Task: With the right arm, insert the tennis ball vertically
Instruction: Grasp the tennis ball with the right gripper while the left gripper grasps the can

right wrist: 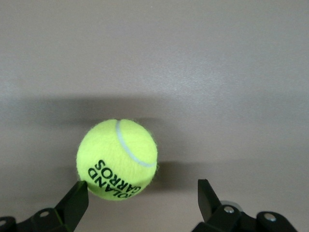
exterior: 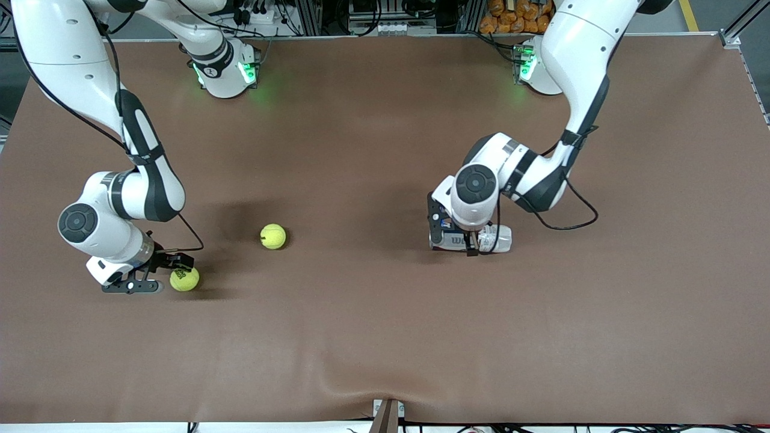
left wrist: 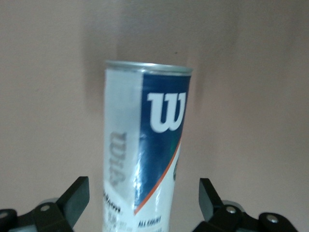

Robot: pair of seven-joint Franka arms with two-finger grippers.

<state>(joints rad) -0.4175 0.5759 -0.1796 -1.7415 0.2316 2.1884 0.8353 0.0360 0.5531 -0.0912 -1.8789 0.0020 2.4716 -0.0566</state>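
A brown mat (exterior: 385, 337) covered the table almost edge to edge, rippled near the front camera, while along the robots' side ran a dim clutter of metal framing (exterior: 313, 15), cables and orange items (exterior: 511, 15), with a yellow floor stripe (exterior: 689, 15) at one corner.
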